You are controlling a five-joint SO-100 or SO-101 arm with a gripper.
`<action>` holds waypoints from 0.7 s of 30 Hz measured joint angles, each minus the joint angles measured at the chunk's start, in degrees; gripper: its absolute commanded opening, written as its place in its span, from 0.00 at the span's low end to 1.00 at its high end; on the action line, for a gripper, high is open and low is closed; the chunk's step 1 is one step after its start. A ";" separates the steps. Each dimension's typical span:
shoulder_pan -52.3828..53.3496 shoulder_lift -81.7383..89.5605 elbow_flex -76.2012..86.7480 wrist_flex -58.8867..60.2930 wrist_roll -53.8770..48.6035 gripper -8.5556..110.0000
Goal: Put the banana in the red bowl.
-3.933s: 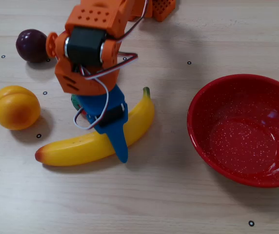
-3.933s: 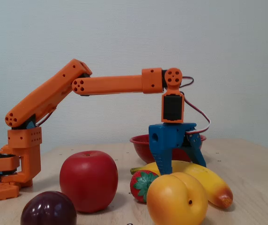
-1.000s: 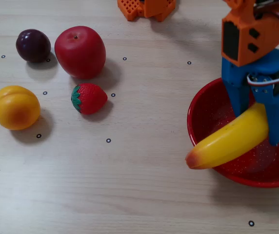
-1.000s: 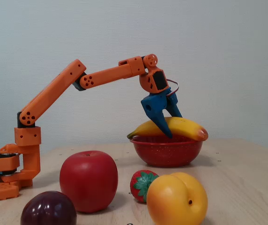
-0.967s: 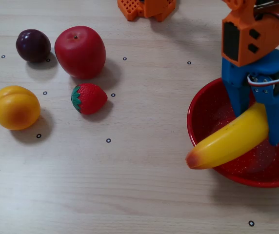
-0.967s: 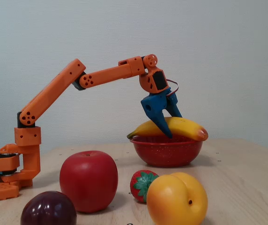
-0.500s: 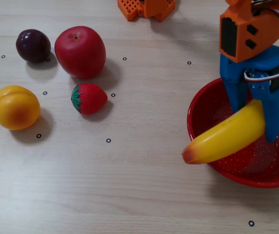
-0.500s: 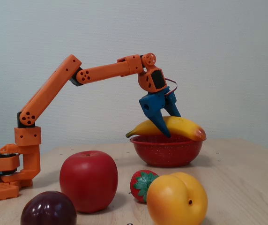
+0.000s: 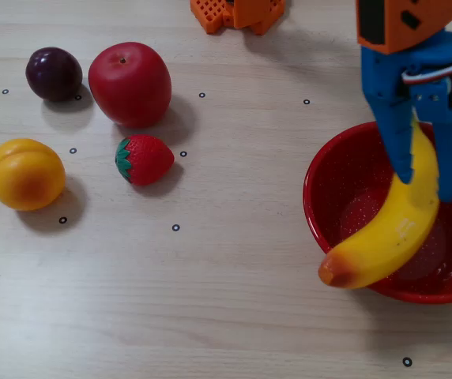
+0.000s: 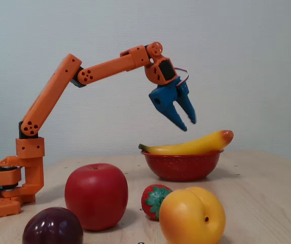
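The yellow banana (image 9: 400,229) lies in the red bowl (image 9: 325,185), its orange-red end poking out over the bowl's near-left rim in a fixed view from above. From the side, the banana (image 10: 191,147) rests across the rim of the bowl (image 10: 181,166), red end tilted up at the right. My blue gripper (image 10: 188,125) hangs open in the air well above the banana, holding nothing. Seen from above, the gripper (image 9: 427,187) straddles the banana's upper part, one finger on each side.
On the left of the table stand a red apple (image 9: 129,83), a dark plum (image 9: 53,73), an orange-yellow peach (image 9: 26,174) and a strawberry (image 9: 144,159). The orange arm base (image 9: 238,12) sits at the far edge.
The gripper has let go of the banana and risen. The banana has dropped onto the bowl and swung, its red end now over the near rim.
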 measured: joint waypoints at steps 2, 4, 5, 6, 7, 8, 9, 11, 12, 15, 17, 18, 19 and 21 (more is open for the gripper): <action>-0.09 4.83 1.05 -0.35 -1.23 0.07; -1.23 13.27 6.50 -2.37 -3.25 0.07; -2.90 18.72 10.55 -3.43 -4.31 0.07; -4.31 23.55 14.59 -4.92 -5.89 0.07; -6.59 28.48 19.34 -7.47 -8.00 0.07; -8.88 33.31 24.79 -9.32 -9.32 0.07; -10.55 37.71 30.32 -10.72 -11.07 0.07; -12.83 45.18 40.61 -13.54 -14.24 0.07; -13.62 49.57 46.58 -14.15 -15.47 0.07; -15.56 63.46 63.63 -16.08 -17.14 0.07; -17.14 74.36 76.11 -19.69 -17.40 0.07; -17.84 80.42 82.71 -21.45 -17.93 0.07; -18.54 87.19 89.74 -22.32 -18.37 0.07; -18.63 97.73 100.55 -22.59 -19.86 0.07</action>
